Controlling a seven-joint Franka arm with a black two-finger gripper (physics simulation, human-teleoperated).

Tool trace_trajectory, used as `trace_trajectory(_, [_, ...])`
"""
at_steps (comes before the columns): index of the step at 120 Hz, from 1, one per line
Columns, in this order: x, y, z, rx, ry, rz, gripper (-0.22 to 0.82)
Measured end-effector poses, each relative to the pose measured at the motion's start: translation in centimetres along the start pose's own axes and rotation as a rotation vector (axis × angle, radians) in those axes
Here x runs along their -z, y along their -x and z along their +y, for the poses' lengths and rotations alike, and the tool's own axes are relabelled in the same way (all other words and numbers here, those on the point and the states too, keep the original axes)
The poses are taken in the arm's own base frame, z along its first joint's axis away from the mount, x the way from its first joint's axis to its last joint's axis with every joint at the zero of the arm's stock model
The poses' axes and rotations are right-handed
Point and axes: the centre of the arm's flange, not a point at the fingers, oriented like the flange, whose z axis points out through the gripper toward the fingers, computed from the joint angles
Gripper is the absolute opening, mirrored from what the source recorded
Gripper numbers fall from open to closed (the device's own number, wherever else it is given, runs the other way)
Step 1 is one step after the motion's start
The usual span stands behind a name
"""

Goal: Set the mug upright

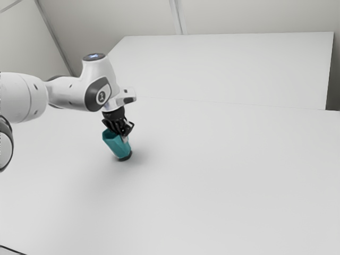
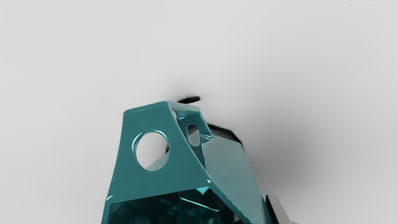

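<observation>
Mug [image 1: 117, 144] and gripper [image 1: 125, 136] are together left of the middle of the table [image 1: 228, 186], the mug tilted with its mouth up toward the exterior view's left and its dark base low toward the right. The gripper looks closed on the mug's wall, one finger [image 2: 277, 209] against the outside. I judge the righting to be in hand; what it calls for next is a slow turn to level the base, then setting it flat before letting go. The arm [image 1: 66, 93] reaches in from the left, its hand above the mug, pointing mostly down.
</observation>
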Motion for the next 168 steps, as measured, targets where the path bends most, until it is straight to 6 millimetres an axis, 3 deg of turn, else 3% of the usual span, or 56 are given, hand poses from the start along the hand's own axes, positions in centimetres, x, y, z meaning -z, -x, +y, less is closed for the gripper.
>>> trace_trajectory(23, [-1.3,-0.3,0.2,0.047,-0.003,-0.008,-0.18])
trace_trajectory(32, [-1.5,-0.4,0.3,0.06,0.001,-0.008,-0.13])
trace_trajectory(44, [-1.4,-0.5,0.9,0.066,0.009,-0.004,0.0])
trace_trajectory(62, [-0.3,-0.6,1.5,0.072,0.013,0.014,0.3])
trace_trajectory(88, [6.0,-0.3,1.8,0.08,0.012,0.079,0.49])
trace_trajectory(113, [15.3,-2.2,0.4,0.102,0.015,0.13,0.56])
trace_trajectory(126, [18.6,-3.3,-0.2,0.094,0.016,0.136,0.58])
trace_trajectory(142, [20.9,-3.3,0.2,0.068,0.021,0.114,0.59])
trace_trajectory(168, [21.3,-2.5,0.9,0.035,0.031,0.06,0.6])
